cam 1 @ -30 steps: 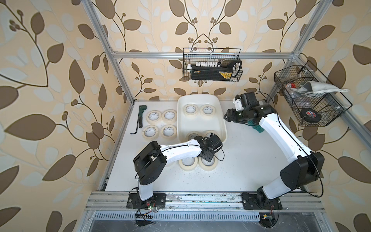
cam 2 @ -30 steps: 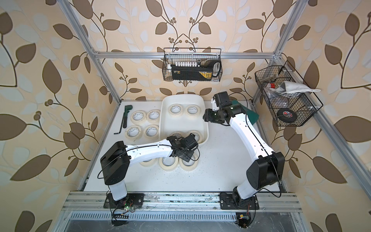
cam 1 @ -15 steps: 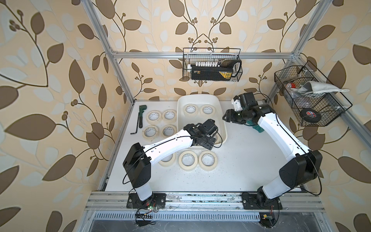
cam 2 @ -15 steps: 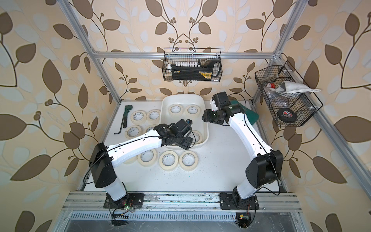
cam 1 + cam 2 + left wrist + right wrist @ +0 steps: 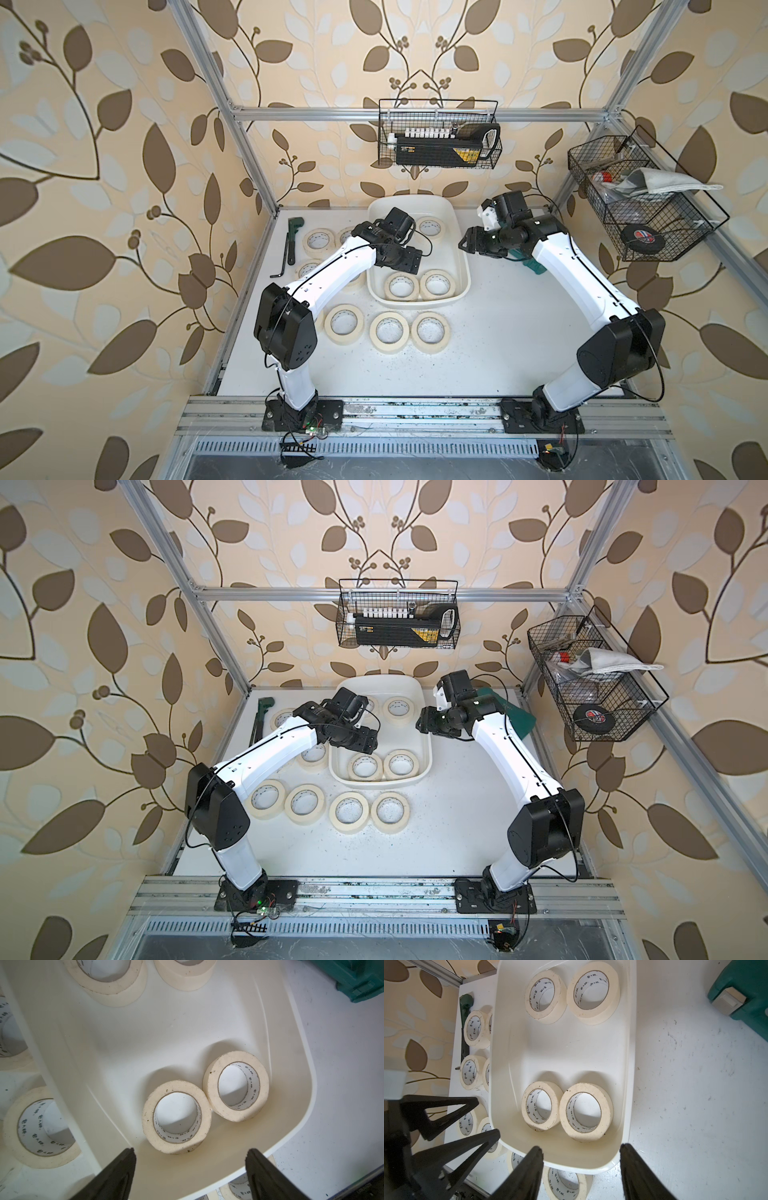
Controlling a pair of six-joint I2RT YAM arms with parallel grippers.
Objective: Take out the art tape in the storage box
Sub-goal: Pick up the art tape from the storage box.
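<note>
Four tape rolls (image 5: 606, 1109) are seen inside the box (image 5: 626, 1064).
Left gripper (image 5: 190, 1153) and right gripper (image 5: 581, 1149) are held open, empty.

The left arm (image 5: 332, 274) bends forward, its left gripper (image 5: 190, 1167) angled down, jaws wide apart and empty. The right arm (image 5: 582, 278) reaches forward, its right gripper (image 5: 467, 243) turned inward, jaws parted, holding nothing.

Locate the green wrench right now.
In both top views the green wrench lies along the far left edge of the table, left arm's side, just beside the tape rolls set out left of the storage box.
</note>
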